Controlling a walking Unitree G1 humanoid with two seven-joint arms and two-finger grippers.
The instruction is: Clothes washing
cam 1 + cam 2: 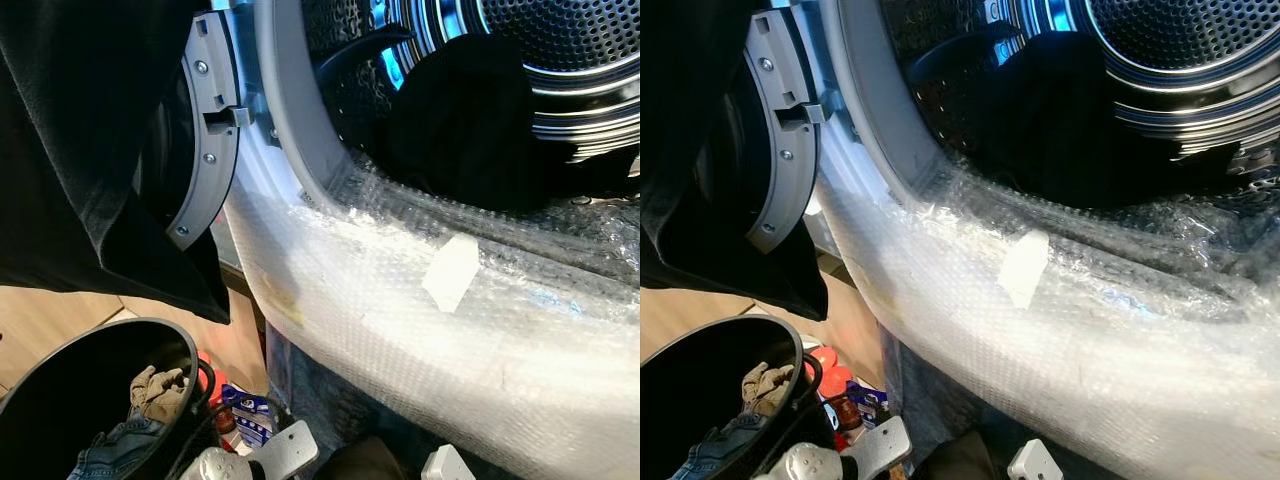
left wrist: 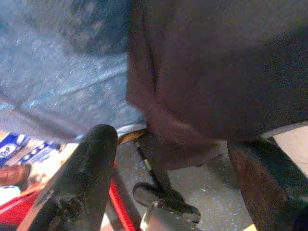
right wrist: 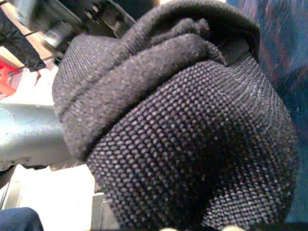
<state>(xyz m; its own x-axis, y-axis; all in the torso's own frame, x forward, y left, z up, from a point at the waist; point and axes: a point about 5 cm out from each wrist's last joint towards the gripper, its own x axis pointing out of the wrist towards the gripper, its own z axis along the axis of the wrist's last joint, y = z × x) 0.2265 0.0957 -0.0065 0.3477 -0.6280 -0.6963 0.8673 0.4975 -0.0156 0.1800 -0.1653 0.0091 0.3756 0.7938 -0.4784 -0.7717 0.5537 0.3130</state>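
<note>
While you look down at the open front-loading washing machine [image 1: 300,150], its perforated steel drum [image 1: 560,60] already holds a dark garment [image 1: 460,120] just behind the bubble-wrapped lower rim [image 1: 480,330]. A large black cloth [image 1: 80,150] hangs across the machine's left edge, over the grey door hinge [image 1: 205,150]. Below it, the round black laundry basket [image 1: 90,400] holds jeans [image 1: 110,450] and a tan rag [image 1: 155,390]. Your right tool is buried under a dark knitted fabric [image 3: 183,144]; you cannot tell its state. One left tool finger [image 2: 82,183] sits beside dark cloth; its state is also unclear.
</note>
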